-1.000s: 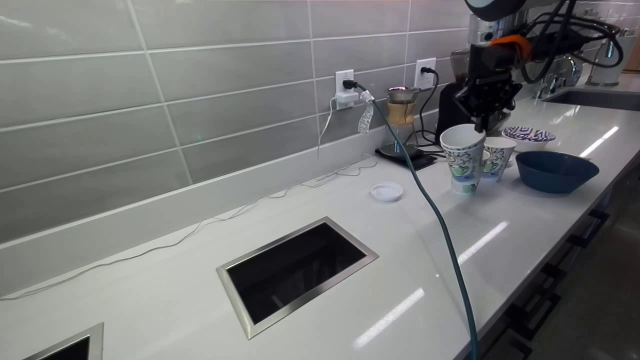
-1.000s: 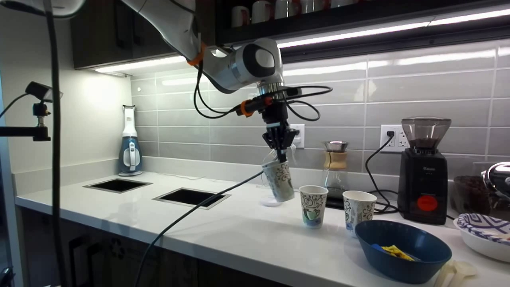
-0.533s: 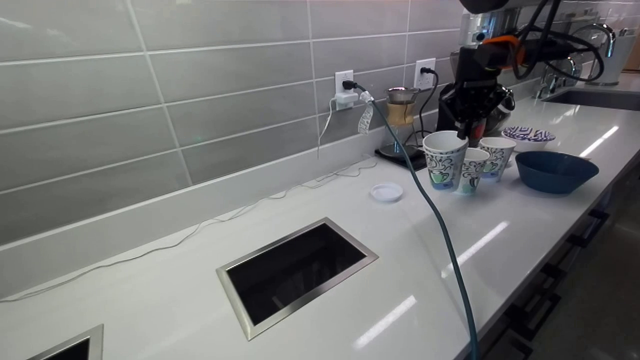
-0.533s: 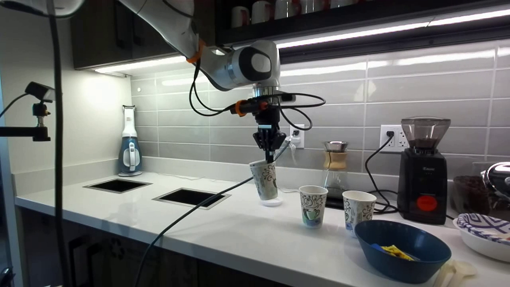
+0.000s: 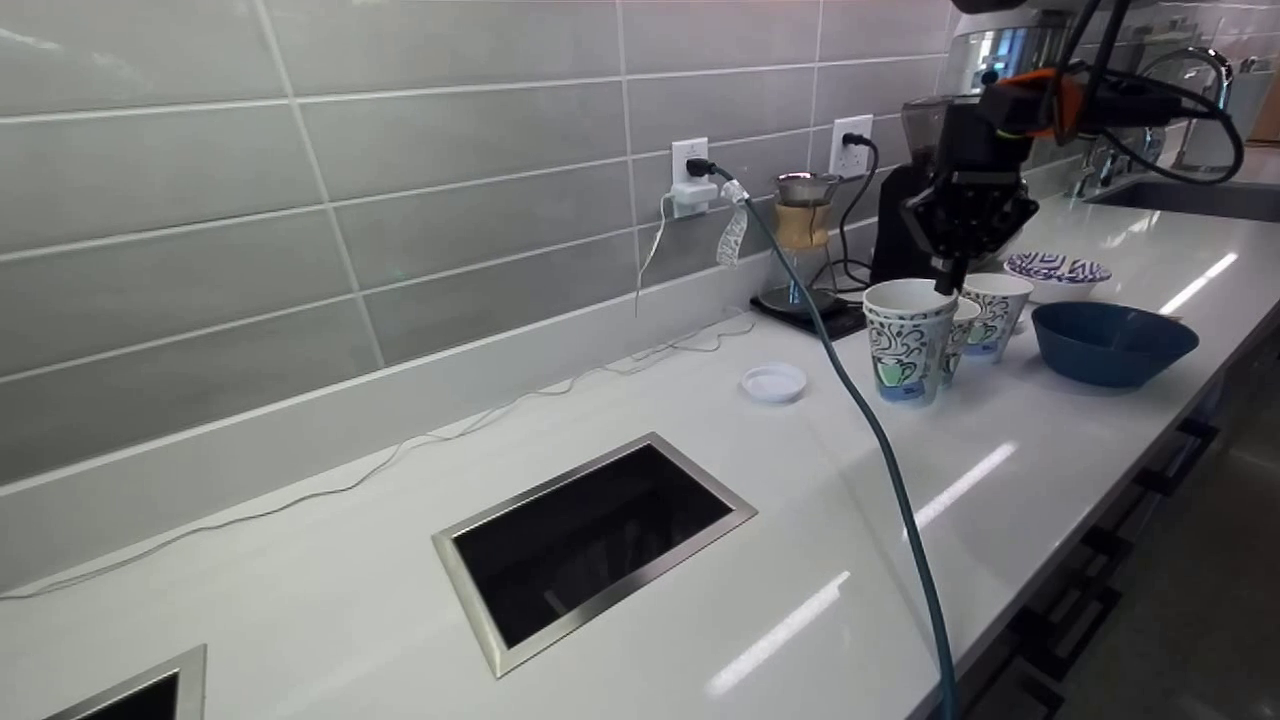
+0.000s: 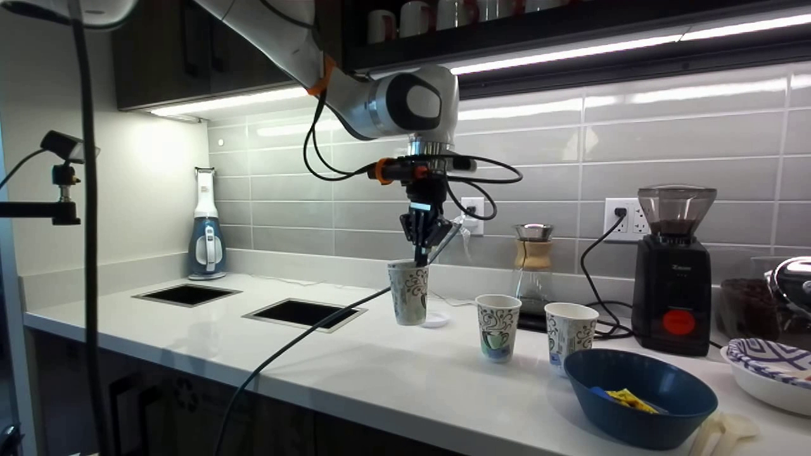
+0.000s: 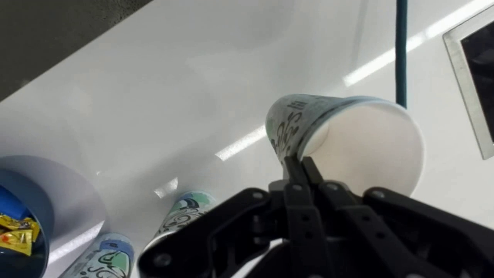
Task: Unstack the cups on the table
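My gripper [image 7: 300, 160] is shut on the rim of the held cups [image 6: 407, 297], one finger inside and one outside. Two nested rims show on this white patterned stack [image 5: 900, 350] in an exterior view. It hangs nearly upright, low over the white table [image 6: 380, 373]; whether its base touches cannot be told. A single cup [image 6: 497, 329] stands upright beside it, with a further cup [image 6: 566, 332] behind the blue bowl. In the wrist view the standing cups [image 7: 189, 212] are partly hidden by the gripper.
The dark blue bowl [image 6: 624, 421] holds small packets. A patterned white bowl [image 6: 766, 392] is beyond it. The teal cable [image 5: 890, 470] crosses the counter close by the held cups. A white lid [image 5: 773, 384], a glass carafe [image 5: 803, 225] and a framed dark opening [image 5: 600, 540] are nearby.
The gripper has carried the nested cups away from the standing cup and lowered them. Their tilt has lessened. The standing cups have stayed put.
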Motion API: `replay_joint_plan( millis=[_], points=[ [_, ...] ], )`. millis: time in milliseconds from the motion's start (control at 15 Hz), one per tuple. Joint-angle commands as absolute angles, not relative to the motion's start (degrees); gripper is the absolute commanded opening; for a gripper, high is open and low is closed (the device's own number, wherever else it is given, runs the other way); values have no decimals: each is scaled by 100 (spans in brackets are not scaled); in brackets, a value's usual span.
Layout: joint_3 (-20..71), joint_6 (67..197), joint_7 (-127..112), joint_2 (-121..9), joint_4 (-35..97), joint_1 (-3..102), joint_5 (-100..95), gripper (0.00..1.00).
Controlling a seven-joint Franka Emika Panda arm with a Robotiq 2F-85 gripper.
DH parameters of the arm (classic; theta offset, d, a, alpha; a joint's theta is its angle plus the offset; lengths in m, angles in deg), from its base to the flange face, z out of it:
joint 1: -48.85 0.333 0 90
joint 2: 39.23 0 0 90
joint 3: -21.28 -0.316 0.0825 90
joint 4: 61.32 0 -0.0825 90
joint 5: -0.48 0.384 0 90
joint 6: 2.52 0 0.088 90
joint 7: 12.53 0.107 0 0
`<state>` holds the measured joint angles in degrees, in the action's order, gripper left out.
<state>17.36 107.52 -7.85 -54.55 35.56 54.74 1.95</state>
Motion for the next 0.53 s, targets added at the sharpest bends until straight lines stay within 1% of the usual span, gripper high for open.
replay_joint_plan(
  millis=[0, 67, 133, 267, 333, 400, 467],
  points=[
    [1719, 10363, -986, -5496, 3406, 5325, 518, 1],
    [1878, 10962, -445, -5411, 3562, 5444, -84, 1],
    [1613, 10338, -1434, -5377, 3469, 5222, 860, 1],
    [1814, 11116, -795, -5312, 3598, 5411, 182, 1],
    [1569, 10367, -1662, -5261, 3505, 5215, 1061, 1],
    [1813, 11250, -797, -5250, 3644, 5454, 108, 1],
    [1681, 10809, -1217, -5271, 3535, 5330, 666, 1]
  ],
)
